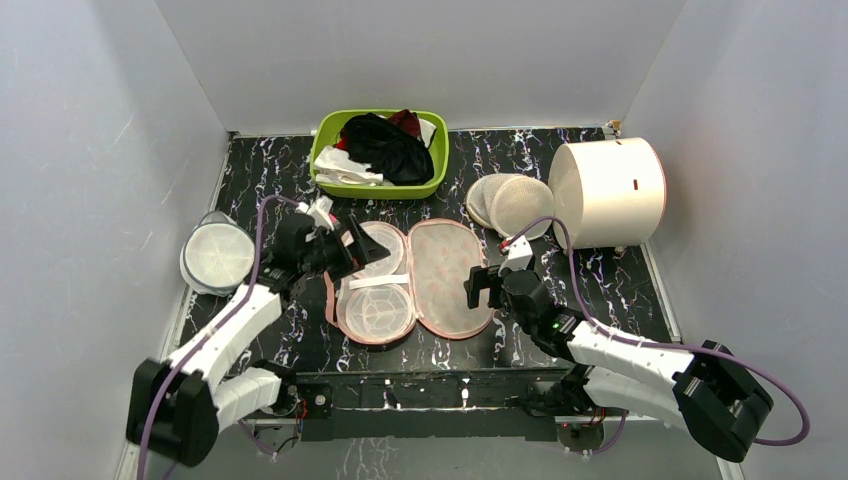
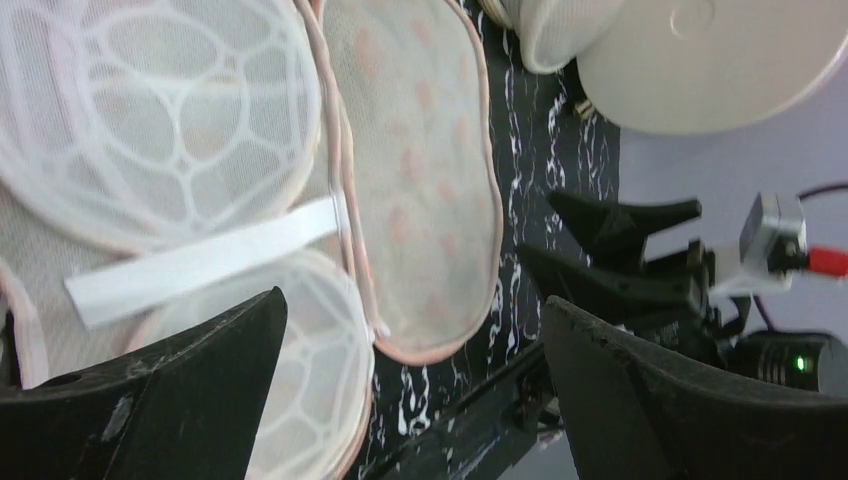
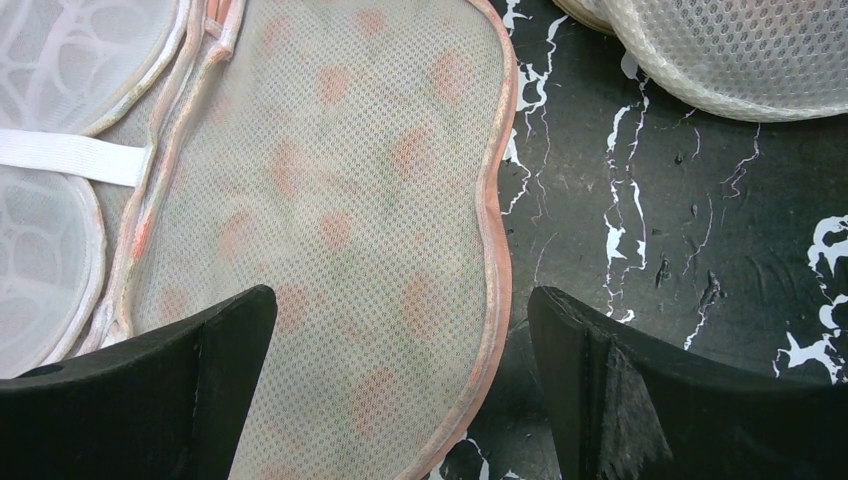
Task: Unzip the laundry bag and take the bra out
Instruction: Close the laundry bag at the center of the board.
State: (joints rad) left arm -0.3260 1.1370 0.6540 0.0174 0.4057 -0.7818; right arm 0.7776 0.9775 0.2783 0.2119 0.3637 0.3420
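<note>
Laundry bag (image 1: pixel 448 275) unzipped, spread flat in two halves, mesh lining up. Left gripper (image 1: pixel 345 252) over bag's left half, jaws apart, holding nothing. Right gripper (image 1: pixel 478 285) at bag's right edge, likewise agape and empty. Behind the bag: green basket (image 1: pixel 380 189) holding a black garment (image 1: pixel 388 148); bra or not, unclear.

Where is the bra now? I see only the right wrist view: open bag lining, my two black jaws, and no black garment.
Observer: It is not in the laundry bag. A black garment, likely the bra, lies in the green basket at the far edge.
Operator: Does the left arm hold something?
Observer: No. The left gripper is open and empty, at the bag's left side.
Operator: What is in that half of the bag?
Observer: Two white mesh domes, with a white strap across them.
</note>
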